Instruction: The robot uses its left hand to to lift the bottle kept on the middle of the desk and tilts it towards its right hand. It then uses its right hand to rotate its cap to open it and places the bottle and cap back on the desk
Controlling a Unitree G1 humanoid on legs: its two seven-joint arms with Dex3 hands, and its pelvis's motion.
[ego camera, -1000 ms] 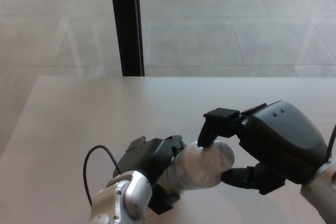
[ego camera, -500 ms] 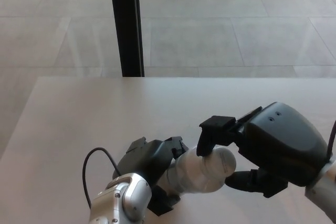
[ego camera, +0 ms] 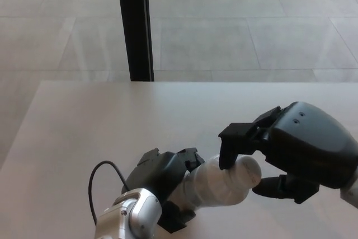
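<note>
A silvery-white bottle [ego camera: 215, 187] is held above the desk, tilted so its top points right. My left hand [ego camera: 162, 177] is shut on its body from the lower left. The white cap [ego camera: 248, 170] at the bottle's right end sits between the fingers of my right hand [ego camera: 279, 152]. One finger [ego camera: 229, 146] presses the cap from above and another [ego camera: 274, 186] lies under it. The bottle's lower end is hidden behind my left hand.
The pale desk [ego camera: 112, 121] stretches out under both hands, its far edge near the picture's middle. A black vertical post [ego camera: 134, 23] stands behind the desk on a tiled floor. A black cable [ego camera: 98, 174] loops off my left wrist.
The right hand has shifted slightly right and up with the cap end, and its fingers have turned around the cap. The bottle now tilts a bit further right; the left hand has stayed in place.
</note>
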